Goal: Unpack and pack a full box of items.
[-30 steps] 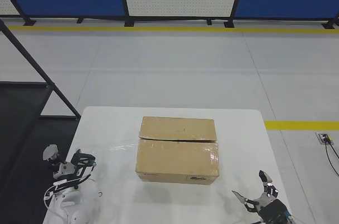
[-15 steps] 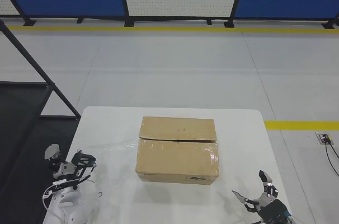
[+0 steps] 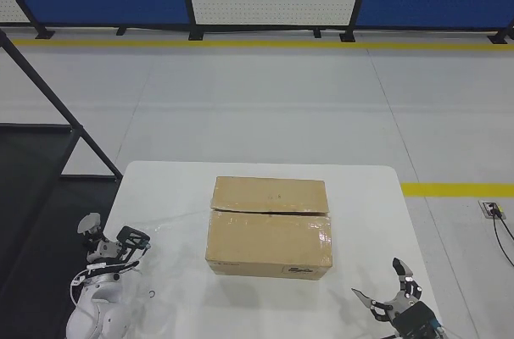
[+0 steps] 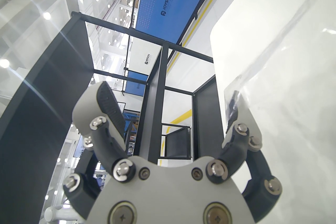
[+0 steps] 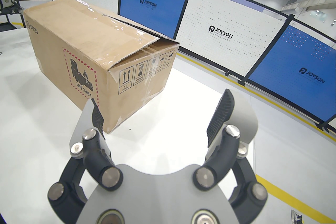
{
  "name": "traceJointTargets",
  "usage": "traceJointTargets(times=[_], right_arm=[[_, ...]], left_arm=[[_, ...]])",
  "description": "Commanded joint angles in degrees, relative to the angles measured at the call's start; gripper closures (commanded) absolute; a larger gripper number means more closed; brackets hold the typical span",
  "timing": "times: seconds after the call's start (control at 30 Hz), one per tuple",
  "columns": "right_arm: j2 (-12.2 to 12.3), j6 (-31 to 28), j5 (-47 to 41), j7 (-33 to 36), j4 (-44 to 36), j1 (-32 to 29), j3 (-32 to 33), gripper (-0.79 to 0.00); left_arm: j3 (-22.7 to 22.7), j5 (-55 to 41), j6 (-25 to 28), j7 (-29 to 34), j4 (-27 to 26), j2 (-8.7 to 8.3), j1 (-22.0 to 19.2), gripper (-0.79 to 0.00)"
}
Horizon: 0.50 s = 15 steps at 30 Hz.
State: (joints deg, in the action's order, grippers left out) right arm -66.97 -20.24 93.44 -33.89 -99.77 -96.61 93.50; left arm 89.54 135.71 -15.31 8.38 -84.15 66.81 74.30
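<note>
Box (image 3: pixel 270 233) sits shut in the middle of the tabletop (image 3: pixel 359 195), with shiny tape over its flaps. The left hand (image 3: pixel 113 230) is at the tabletop's left edge and the right hand (image 3: pixel 377 280) near its front right corner. Both are wide open, hold nothing and are well apart from the box. One risk is that a finger pushing a taped flap slides the whole box instead of opening it.
</note>
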Motion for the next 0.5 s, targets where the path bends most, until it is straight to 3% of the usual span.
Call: traceJointTargets(times=[0.0,0.47], right_arm=[[0.0,0.0,0.0,0.0,0.0,0.0,0.0,-0.785],[0.0,0.0,0.0,0.0,0.0,0.0,0.0,-0.785]], left_arm=[[0.19,0.52,0.18,0.28,1.46,0.03,-0.71,-0.785],[1.5,0.39,-0.7,2.61,9.36,0.48,-5.08,-0.785]])
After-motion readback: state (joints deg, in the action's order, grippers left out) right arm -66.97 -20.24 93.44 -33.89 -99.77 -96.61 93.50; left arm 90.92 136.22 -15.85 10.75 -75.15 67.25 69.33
